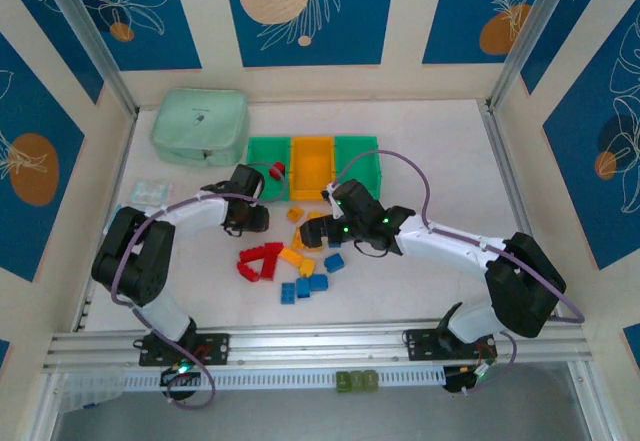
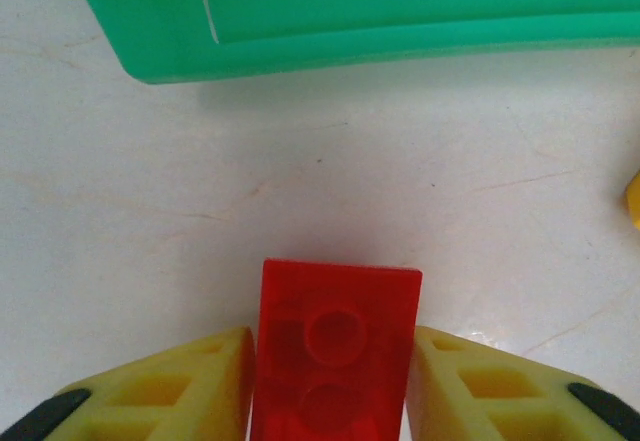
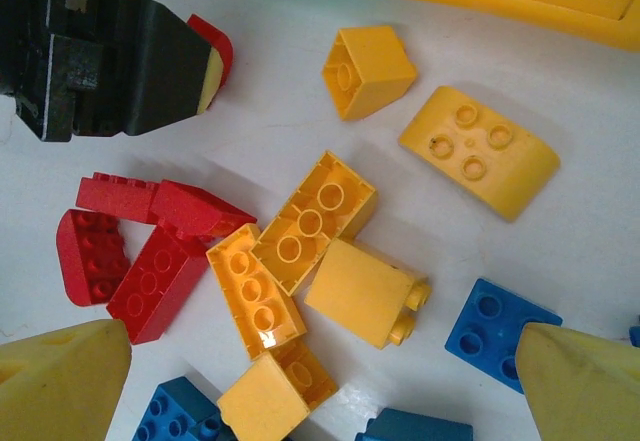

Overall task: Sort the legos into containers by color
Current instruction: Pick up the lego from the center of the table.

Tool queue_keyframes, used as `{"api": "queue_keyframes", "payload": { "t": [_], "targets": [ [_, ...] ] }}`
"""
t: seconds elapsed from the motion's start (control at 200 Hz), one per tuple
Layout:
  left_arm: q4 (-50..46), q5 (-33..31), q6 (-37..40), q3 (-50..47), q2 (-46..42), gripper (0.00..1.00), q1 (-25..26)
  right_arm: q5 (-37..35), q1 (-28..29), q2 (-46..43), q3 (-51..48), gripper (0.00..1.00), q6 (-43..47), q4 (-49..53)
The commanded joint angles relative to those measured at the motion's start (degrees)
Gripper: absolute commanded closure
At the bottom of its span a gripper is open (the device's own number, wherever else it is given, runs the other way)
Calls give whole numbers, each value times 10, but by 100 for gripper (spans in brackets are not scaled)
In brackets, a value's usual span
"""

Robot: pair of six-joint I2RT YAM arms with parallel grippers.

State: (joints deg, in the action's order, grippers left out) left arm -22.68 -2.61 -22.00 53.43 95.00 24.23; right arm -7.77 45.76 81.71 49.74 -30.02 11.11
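While most legos lie unsorted, the left end effector clasps a red brick; the right end effector gapes open.

- The left pincer sits at the bottom edge, its yellow fingers pressed against both sides of a red brick.
- The brick's studs face the camera, and its far end sticks out past the fingertips.
- A green bin spans the top, with bare white counter between it and the brick.
- A yellow sliver shows at the right edge, too cropped to identify.
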Motion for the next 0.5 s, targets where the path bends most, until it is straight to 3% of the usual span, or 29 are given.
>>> {"api": "queue_keyframes", "payload": {
  "t": [0.0, 0.14, 0.405, 0.495],
  "targets": [
    [-4, -12, 10, 1, 0, 61, -4, 1, -6, -3, 11, 1, -3, -1],
    [-12, -18, 13, -5, -20, 66, -4, 6, -12, -11, 7, 1, -4, -5],
    [-55, -21, 16, 2, -82, 66, -4, 18, -30, -33, 17, 1, 1, 10],
    [-59, 9, 12, 7, -111, 66, -7, 51, -53, -53, 18, 1, -10, 9]
  ]
}}
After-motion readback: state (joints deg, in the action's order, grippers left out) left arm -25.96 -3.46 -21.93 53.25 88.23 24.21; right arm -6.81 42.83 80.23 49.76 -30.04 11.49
